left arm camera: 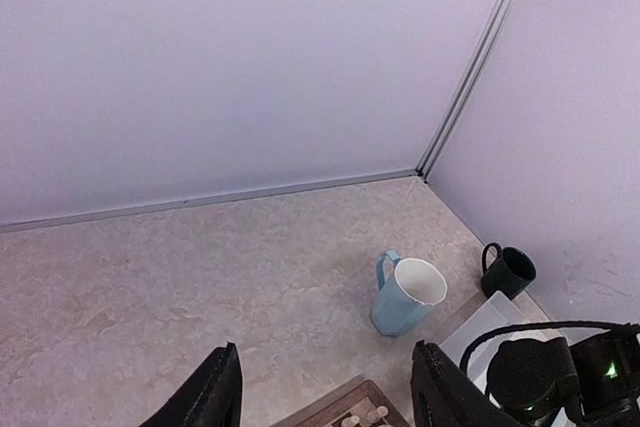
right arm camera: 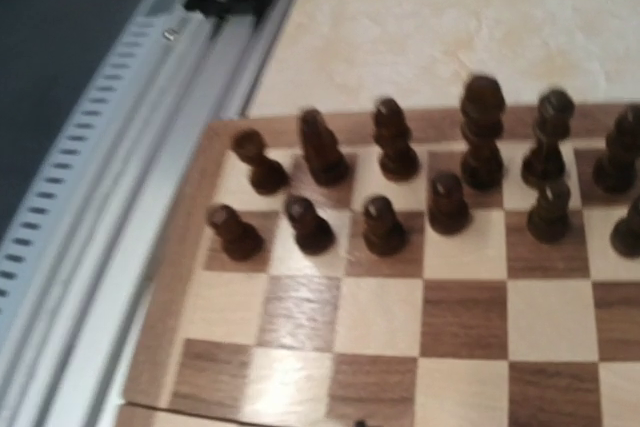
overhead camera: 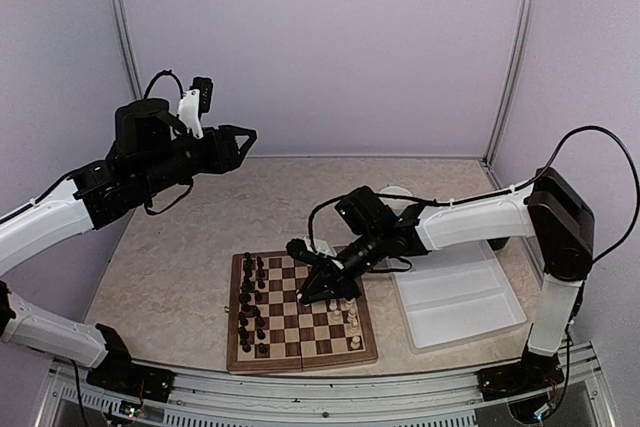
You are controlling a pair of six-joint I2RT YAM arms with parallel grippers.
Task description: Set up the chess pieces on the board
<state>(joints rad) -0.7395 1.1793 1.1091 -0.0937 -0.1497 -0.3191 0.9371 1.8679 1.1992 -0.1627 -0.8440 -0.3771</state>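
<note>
Cream chess pieces [overhead camera: 353,317] standing, board [overhead camera: 300,360] right side.

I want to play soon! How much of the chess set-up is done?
Done: the small dark brown chess pieces stand in two rows along one side of the square wooden chessboard. In hand: the right arm's fingers are shut, low over the board beside a few cream-white chess pieces; whether they hold one is hidden. The left arm's fingers hang open and empty. Left: some of the white side looks unfilled.

No readable text, labels, numbers, signs
</note>
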